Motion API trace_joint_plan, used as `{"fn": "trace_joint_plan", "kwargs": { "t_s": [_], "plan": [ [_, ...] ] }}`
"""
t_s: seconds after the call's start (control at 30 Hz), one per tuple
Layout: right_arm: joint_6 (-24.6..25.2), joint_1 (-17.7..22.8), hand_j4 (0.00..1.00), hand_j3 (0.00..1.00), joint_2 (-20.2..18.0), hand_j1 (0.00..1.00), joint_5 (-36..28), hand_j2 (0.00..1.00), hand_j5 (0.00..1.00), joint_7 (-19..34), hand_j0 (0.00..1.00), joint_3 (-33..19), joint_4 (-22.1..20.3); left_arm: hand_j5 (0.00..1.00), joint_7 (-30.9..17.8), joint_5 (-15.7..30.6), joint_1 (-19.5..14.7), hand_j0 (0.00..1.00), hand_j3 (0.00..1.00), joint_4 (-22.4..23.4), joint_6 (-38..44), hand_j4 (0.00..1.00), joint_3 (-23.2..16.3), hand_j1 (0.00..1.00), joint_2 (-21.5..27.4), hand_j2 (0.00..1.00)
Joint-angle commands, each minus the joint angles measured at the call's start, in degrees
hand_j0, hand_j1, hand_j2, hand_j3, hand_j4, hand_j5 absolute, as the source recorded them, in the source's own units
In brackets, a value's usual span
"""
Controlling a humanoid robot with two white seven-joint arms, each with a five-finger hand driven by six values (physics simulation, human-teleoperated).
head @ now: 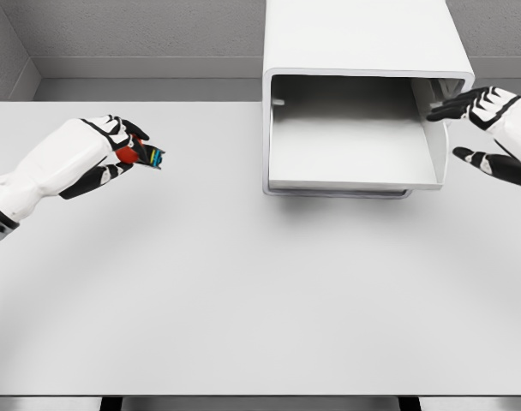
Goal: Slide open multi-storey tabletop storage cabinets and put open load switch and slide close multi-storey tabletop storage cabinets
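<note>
Over table point(243, 300) left side: switch point(146, 155) pinched in left hand point(106, 145), lifted clear of surface. Cabinet point(363, 51) at rear, drawer point(355, 150) pulled open. Right hand point(492, 128) fingers spread beside drawer's right wall, holding nothing.

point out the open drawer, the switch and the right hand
open drawer point(355, 141): head view, on its bare floor
switch point(143, 155): head view, on the red and dark body held in the left hand's fingers
right hand point(488, 128): head view, on the middle of the hand beside the drawer's right wall
</note>
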Motion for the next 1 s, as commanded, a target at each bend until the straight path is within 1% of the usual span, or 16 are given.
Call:
{"fn": "trace_joint_plan", "kwargs": {
  "t_s": [0.0, 0.13, 0.23, 0.27, 0.3, 0.33, 0.47, 0.5, 0.6, 0.77, 0.87, 0.97],
  "plan": [
    [0.07, 0.17, 0.72, 0.72, -0.05, 0.72, -0.31, 0.72, 0.72, 0.10, 0.72, -0.60, 0.38, 0.43, 0.05, 0.46, 0.00, 0.43, 0.43, -0.10, 0.20, 0.43, -0.06, 0.43, -0.75, 0.43],
    [0.07, 0.70, 0.71, 0.71, -0.14, 0.71, -0.22, 0.71, 0.71, 0.10, 0.71, -0.60, 3.72, 0.43, 0.05, 0.38, -0.44, 0.43, 0.43, -0.10, 0.20, 0.43, -0.32, 0.43, -1.19, 0.43],
    [0.07, 0.70, 0.60, 0.60, -0.23, 0.60, -0.22, 0.60, 0.60, 0.19, 0.60, -1.12, 5.83, 0.43, 0.05, 0.38, -0.97, 0.43, 0.43, -0.10, 0.20, 0.43, -0.59, 0.43, -1.28, 0.43],
    [0.07, 0.79, 0.53, 0.53, -0.58, 0.53, -0.31, 0.53, 0.53, 0.19, 0.53, -1.39, 6.27, 0.43, 0.05, 0.38, -0.97, 0.43, 0.43, -0.10, 0.20, 0.43, -0.59, 0.43, -1.28, 0.43],
    [0.07, 0.70, 0.49, 0.49, -0.58, 0.49, -0.31, 0.49, 0.49, 0.10, 0.49, -1.39, 6.89, 0.43, 0.05, 0.38, -1.05, 0.43, 0.43, -0.10, 0.20, 0.43, -0.94, 0.43, -1.28, 0.43],
    [0.07, 0.79, 0.46, 0.46, -0.67, 0.46, -0.31, 0.46, 0.46, 0.10, 0.46, -1.39, 7.15, 0.43, 0.05, 0.38, -1.58, 0.43, 0.43, -0.10, 0.20, 0.43, -1.55, 0.43, -1.28, 0.43],
    [0.07, 0.79, 0.46, 0.46, -1.02, 0.46, -0.13, 0.46, 0.46, 0.19, 0.46, -1.39, 8.21, 0.43, 0.05, 0.11, -2.29, 0.43, 0.43, -0.10, 0.20, 0.43, -2.52, 0.43, -3.12, 0.43],
    [0.07, 0.79, 0.47, 0.47, -1.02, 0.47, -0.04, 0.47, 0.47, 0.19, 0.47, -1.39, 8.29, 0.43, 0.05, 0.11, -2.81, 0.43, 0.43, -0.10, 0.20, 0.43, -3.49, 0.43, -3.21, 0.43],
    [0.07, 1.14, 0.47, 0.47, -1.11, 0.47, 0.22, 0.47, 0.47, 0.19, 0.47, -1.39, 9.53, 0.43, 0.05, 0.11, -3.16, 0.43, 0.43, -0.10, 0.20, 0.43, -4.37, 0.43, -3.83, 0.43],
    [0.07, 2.81, 0.48, 0.48, -1.02, 0.48, 1.45, 0.48, 0.48, 0.19, 0.48, -1.30, 11.02, 0.43, 0.05, 0.20, -3.60, 0.43, 0.43, -0.10, 0.20, 0.43, -5.16, 0.43, -4.53, 0.43],
    [0.07, 4.48, 0.48, 0.48, -0.93, 0.48, 2.07, 0.48, 0.48, 0.28, 0.48, -1.21, 11.11, 0.43, 0.05, 0.11, -3.96, 0.43, 0.43, -0.10, 0.20, 0.43, -5.25, 0.43, -4.71, 0.43],
    [0.07, 5.27, 0.49, 0.49, -0.93, 0.49, 3.21, 0.49, 0.49, 0.19, 0.49, -1.21, 11.55, 0.43, 0.05, 0.11, -4.75, 0.43, 0.43, -0.10, 0.20, 0.43, -6.48, 0.43, -4.88, 0.43]
  ]
}}
